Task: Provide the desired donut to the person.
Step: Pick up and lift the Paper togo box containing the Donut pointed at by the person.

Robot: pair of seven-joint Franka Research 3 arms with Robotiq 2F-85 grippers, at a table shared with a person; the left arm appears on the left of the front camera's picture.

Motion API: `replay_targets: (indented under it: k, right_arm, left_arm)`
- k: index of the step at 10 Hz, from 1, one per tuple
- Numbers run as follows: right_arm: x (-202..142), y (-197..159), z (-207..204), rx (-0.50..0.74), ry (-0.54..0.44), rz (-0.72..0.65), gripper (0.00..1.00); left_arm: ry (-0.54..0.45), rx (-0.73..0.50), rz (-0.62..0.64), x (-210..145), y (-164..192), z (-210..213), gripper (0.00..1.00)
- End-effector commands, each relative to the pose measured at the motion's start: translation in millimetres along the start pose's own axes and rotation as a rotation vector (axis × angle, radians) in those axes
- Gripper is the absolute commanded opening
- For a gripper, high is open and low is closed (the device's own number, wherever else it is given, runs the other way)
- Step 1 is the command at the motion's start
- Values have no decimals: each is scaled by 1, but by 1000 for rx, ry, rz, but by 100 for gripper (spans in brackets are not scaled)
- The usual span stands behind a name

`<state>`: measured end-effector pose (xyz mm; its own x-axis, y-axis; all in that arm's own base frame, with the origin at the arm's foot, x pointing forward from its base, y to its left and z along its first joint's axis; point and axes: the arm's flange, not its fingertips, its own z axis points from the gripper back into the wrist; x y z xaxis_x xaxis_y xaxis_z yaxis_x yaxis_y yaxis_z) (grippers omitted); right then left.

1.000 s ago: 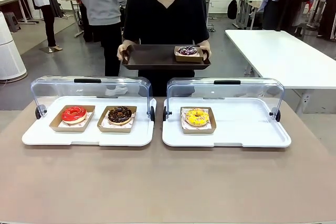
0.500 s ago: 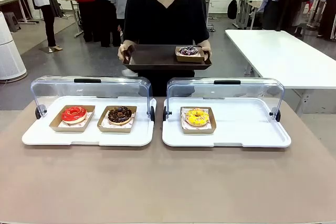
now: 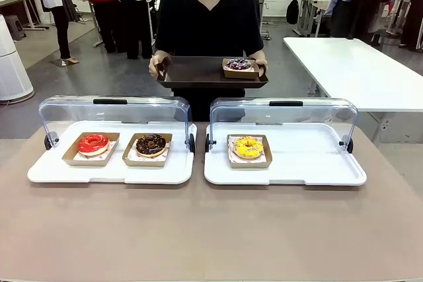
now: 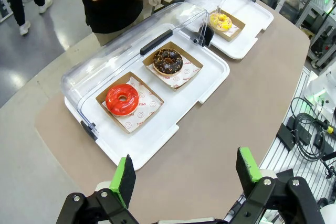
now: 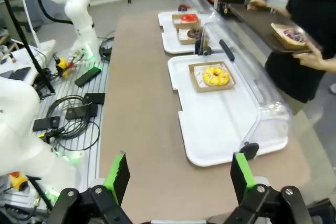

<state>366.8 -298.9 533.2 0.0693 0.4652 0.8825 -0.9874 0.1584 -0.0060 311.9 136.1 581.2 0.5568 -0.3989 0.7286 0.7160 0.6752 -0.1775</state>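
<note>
the left gripper [image 4: 185, 156] and right gripper [image 5: 179, 156] are hanging wide open, empty. this side of the brown tray [image 3: 192, 72] the person [image 3: 209, 21] is holding, the red donut [image 4: 122, 99] and chocolate donut [image 4: 168, 61] are lying ahead of the left, the yellow donut [image 5: 216, 75] ahead of the right.

Side by side on a brown table [image 3: 211, 229], a narrow gap between: left tray [image 3: 41, 174] and right tray [image 3: 317, 158], both white, each with a clear lid [image 3: 112, 111] tipped back at its far edge. Beyond at right, a white table [image 3: 357, 70]; far left, a white cylinder [image 3: 10, 64] on grey floor. Along the near side, black cables [image 5: 79, 128] on a metal rack.
</note>
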Motion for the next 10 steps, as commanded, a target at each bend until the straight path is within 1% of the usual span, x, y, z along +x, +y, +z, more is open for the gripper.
replay_targets:
  k: [1, 10]
  right_arm:
    - [-1, 2, 0, 5, 0, -2, 100]
    - [-1, 2, 0, 5, 0, -2, 100]
  left_arm:
    - [-8, -5, -2, 0, -1, 0, 100]
    - [-8, -5, -2, 0, -1, 0, 100]
